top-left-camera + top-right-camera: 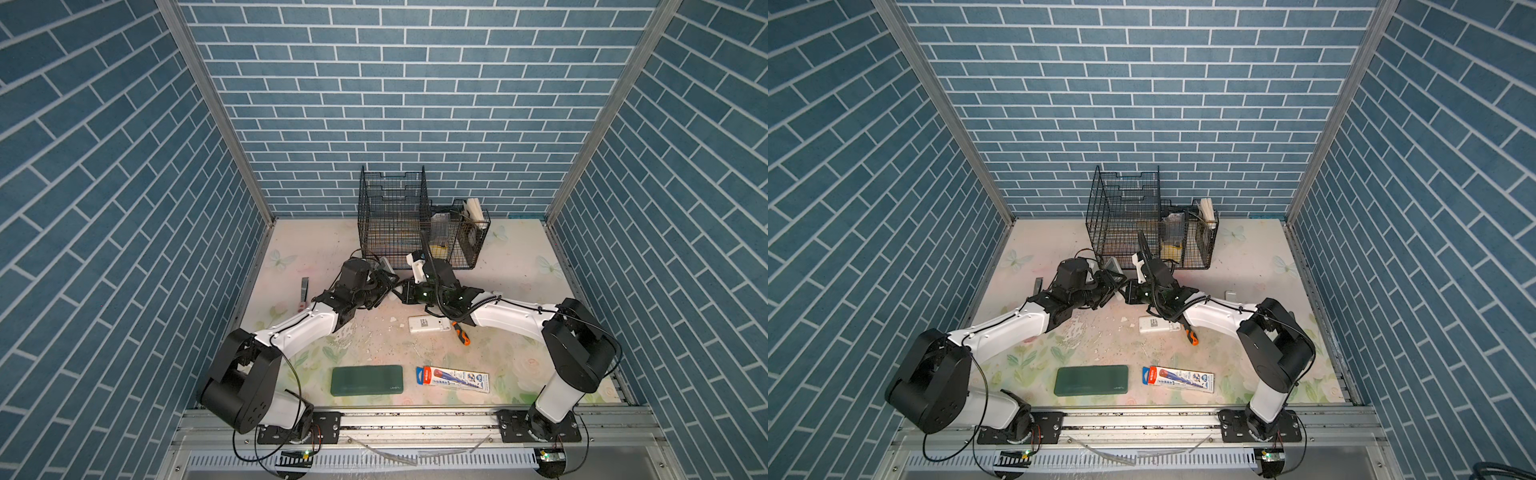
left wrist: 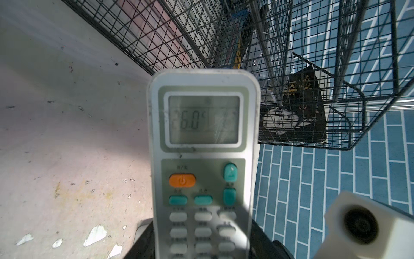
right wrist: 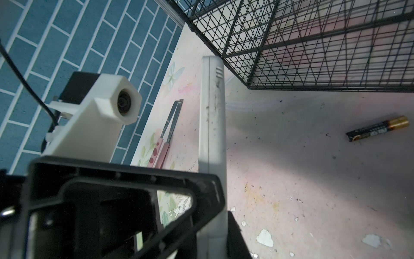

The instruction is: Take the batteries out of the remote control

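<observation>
Remote control [image 2: 202, 134] clamped in the left jaws, set within blue brick-patterned walls [image 1: 415, 104], over a pale floral tabletop [image 1: 519, 332] scuffed and flaked, before a black wire basket [image 1: 392, 208], one battery [image 3: 378, 131] lying loose on that tabletop; the right jaws are slightly apart.

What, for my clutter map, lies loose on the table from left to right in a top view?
Tweezers → green case → white remote → screwdriver. The package and the basket overlap some of these only in left-to-right position, so I leave them out.
</observation>
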Tool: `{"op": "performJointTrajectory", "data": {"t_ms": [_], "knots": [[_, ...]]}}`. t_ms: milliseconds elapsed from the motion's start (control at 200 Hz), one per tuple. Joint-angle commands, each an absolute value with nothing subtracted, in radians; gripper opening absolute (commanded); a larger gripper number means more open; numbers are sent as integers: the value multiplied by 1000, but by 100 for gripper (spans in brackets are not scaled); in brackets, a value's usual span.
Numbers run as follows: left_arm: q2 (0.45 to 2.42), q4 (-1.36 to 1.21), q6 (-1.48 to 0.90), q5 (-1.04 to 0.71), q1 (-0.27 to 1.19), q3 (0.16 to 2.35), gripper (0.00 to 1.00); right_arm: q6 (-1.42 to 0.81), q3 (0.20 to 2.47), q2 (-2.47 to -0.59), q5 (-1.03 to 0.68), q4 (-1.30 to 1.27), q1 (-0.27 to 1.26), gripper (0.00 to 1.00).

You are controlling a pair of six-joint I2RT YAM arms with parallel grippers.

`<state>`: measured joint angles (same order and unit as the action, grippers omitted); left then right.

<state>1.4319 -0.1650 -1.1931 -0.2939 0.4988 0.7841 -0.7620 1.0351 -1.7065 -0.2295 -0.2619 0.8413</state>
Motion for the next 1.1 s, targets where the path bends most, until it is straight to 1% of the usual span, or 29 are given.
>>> {"op": "performJointTrajectory", "data": {"t_ms": [0, 210, 445, 610, 735, 875, 1070, 1095], "knots": [[1405, -178, -1186, -309, 483, 760, 59, -816, 1043, -1706, -221, -341, 838, 6], [1377, -119, -1129, -292, 456, 776, 67, -810, 1046, -1700, -225, -314, 837, 4], [1343, -40, -1082, -310, 406, 798, 69, -755, 1064, -1681, -240, -222, 836, 2], [1312, 150, -1021, -394, 328, 849, 70, -574, 1145, -1653, -252, 0, 836, 0], [1309, 380, -942, -454, 279, 936, 70, -408, 1192, -1620, -223, 153, 840, 0], [1336, 548, -920, -519, 233, 1032, 70, -272, 1201, -1585, -168, 231, 850, 0], [1430, 684, -944, -597, 219, 1180, 69, -111, 1261, -1583, -94, 335, 905, 0], [1441, 691, -953, -611, 218, 1194, 69, -91, 1275, -1589, -62, 354, 914, 0]]}}
